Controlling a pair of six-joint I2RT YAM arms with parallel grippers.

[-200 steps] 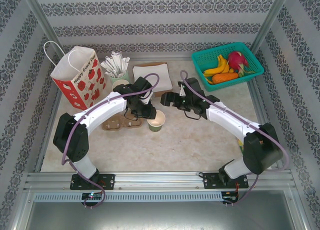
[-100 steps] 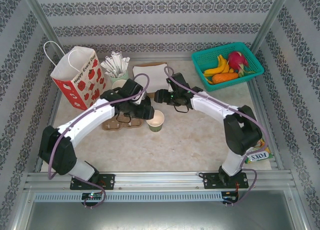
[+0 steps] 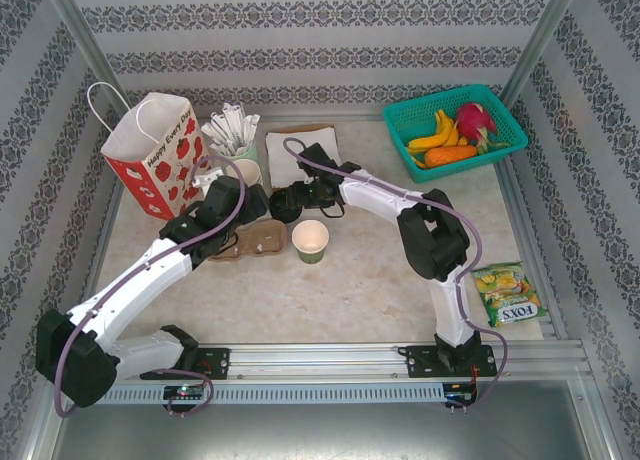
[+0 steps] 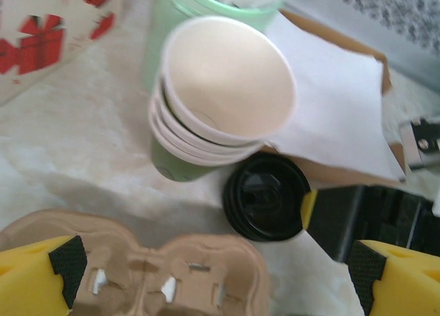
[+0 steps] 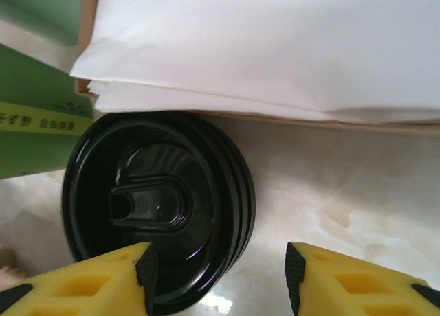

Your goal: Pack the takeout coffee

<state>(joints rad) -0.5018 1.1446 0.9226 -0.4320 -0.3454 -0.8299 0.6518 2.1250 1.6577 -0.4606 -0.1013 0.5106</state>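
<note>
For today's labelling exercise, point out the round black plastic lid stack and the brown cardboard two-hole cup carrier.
Round black plastic lid stack (image 5: 155,206): right wrist view, top lid's centre.
Brown cardboard two-hole cup carrier (image 4: 148,251): left wrist view, ridge between wells.

The overhead view is bright and evenly lit from above, with soft, short shadows under the arms (image 3: 150,270) on the counter (image 3: 380,280) and frame posts (image 3: 77,30) leaning at 10 and 2 o'clock. The left wrist view is soft throughout, the stack of cups (image 4: 220,103) smeared at its rims and the paper bag (image 4: 41,41) at 11 o'clock out of focus. The right wrist view is crisper: the napkins (image 5: 275,48) at 12 o'clock are nearly washed out, the black lids (image 5: 158,199) carry a small glint toward 6 o'clock, and the right fingers (image 5: 82,278) below look slightly blurred.
</note>
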